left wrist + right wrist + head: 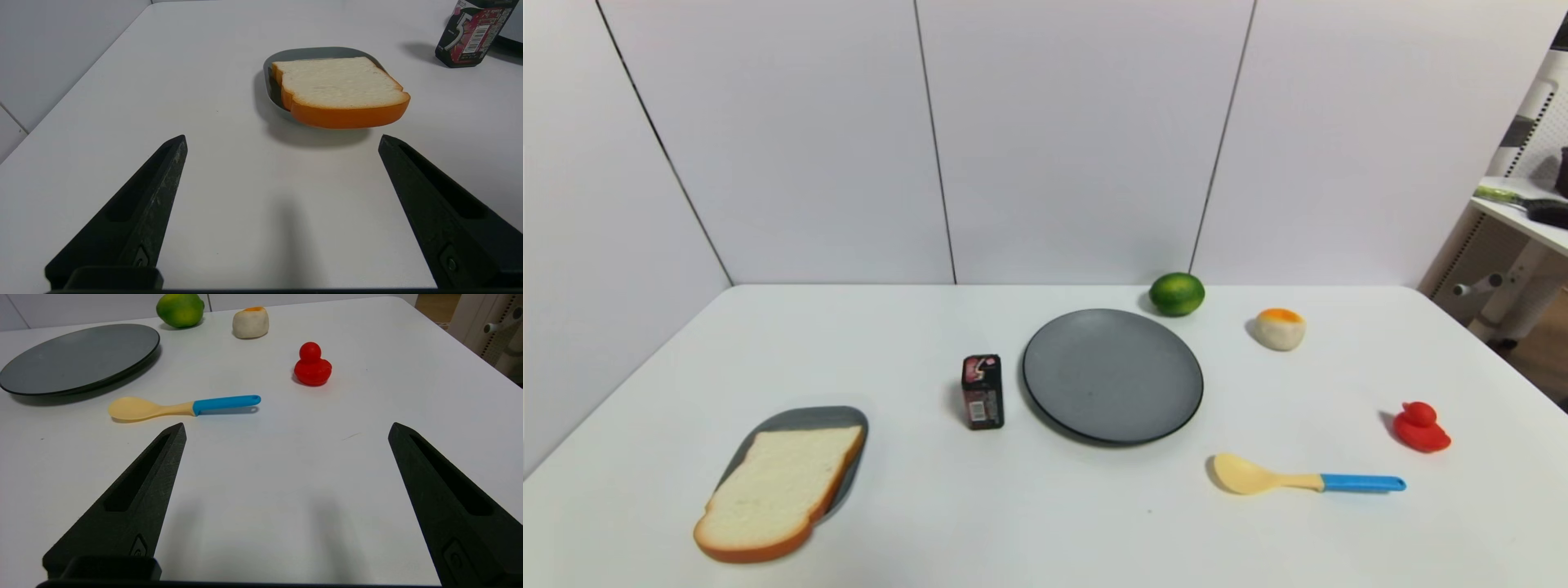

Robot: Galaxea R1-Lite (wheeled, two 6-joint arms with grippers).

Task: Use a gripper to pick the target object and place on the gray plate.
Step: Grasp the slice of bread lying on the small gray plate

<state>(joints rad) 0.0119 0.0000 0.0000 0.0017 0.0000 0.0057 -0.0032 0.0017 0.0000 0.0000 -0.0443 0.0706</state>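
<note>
A slice of white bread [780, 490] with an orange-brown crust lies on a small blue-gray rounded-square dish [805, 420] at the table's front left, overhanging its near edge. It also shows in the left wrist view [341, 87]. The large round gray plate [1112, 376] sits at the table's middle and is empty; it also shows in the right wrist view [79, 357]. My left gripper [282, 139] is open and empty, low over the table, a short way in front of the bread. My right gripper [286, 428] is open and empty over the front right. Neither gripper shows in the head view.
A dark gum box [983, 392] stands left of the plate. A green lime [1176, 294] and a white-and-orange bun [1280, 328] sit behind and right of it. A yellow spoon with a blue handle [1307, 480] and a red duck [1419, 427] lie at the front right.
</note>
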